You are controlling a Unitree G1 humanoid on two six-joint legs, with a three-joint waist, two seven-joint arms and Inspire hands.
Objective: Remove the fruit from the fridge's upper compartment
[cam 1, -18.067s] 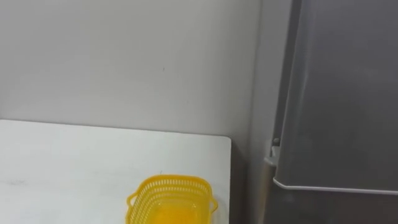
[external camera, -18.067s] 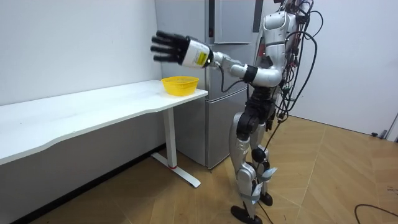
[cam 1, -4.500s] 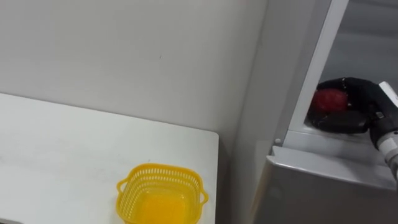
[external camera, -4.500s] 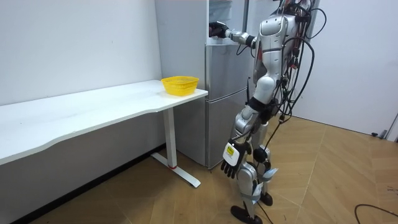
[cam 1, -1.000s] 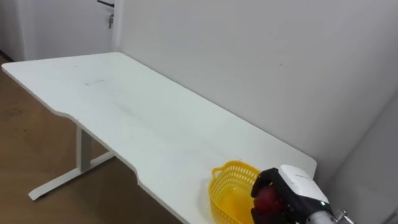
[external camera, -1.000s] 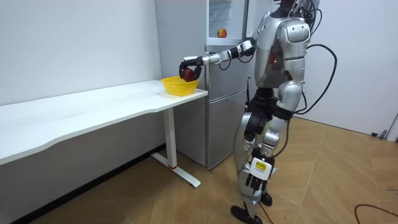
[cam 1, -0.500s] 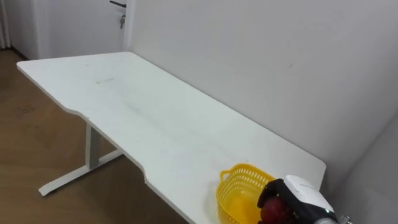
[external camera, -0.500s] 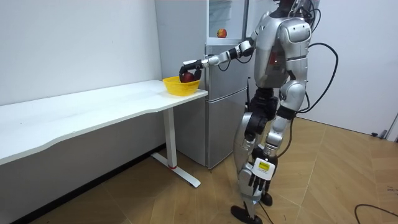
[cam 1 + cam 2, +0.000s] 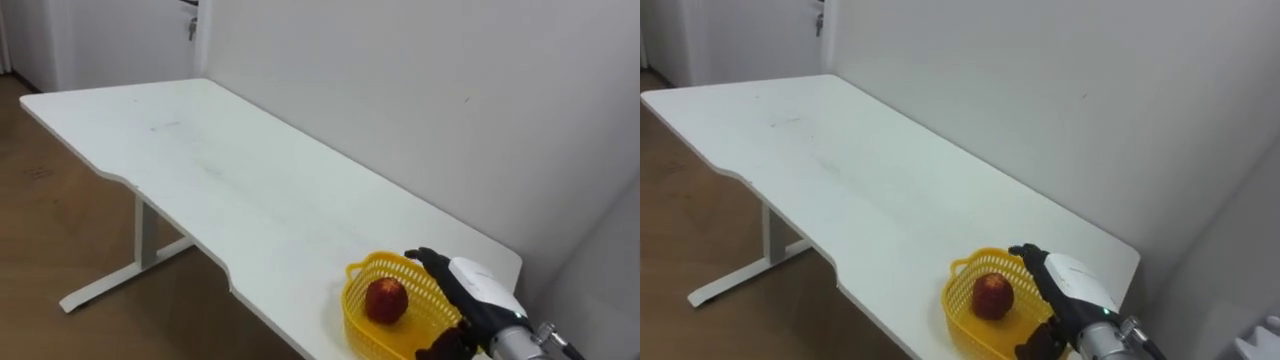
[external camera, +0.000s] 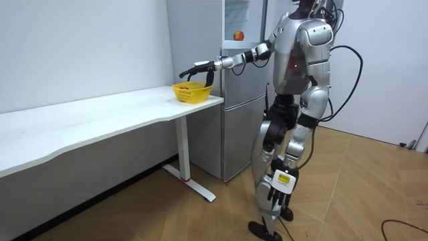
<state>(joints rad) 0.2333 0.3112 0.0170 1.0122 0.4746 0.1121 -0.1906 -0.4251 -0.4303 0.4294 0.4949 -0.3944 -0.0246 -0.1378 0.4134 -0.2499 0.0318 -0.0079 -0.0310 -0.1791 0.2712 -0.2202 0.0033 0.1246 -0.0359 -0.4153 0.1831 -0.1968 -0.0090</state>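
Nearest the robot, the left hand (image 10: 273, 191) hung low beside its leg, well below and apart from the basket (image 9: 353, 303); whether it was loose or clenched could not be told. The right hand (image 9: 470, 290) was released, its fingers spread and straight. It hovered over the basket's rim on the fridge side and held nothing.

The apple (image 9: 385, 299) lay free inside the basket, on its floor and toward the side away from the hand, and nothing touched it. It looked red, round and smooth. It would likely be firm and fairly light, stiff enough for a full grasp. Its skin could slip under hard fingertips and would bruise if squeezed or dropped. The best hold would probably be around its widest part, from above, with the thumb opposite the fingers. The basket's walls left little room for a sideways approach. The basket itself looked like thin perforated plastic, light enough to slide if nudged.

The basket stood on the table (image 9: 250, 200) at the end closest to the fridge (image 10: 241, 100). The bare top stretched away beyond it. Behind the basket rose the plain wall (image 9: 400, 80).

Judged from this, the fetch looked done.
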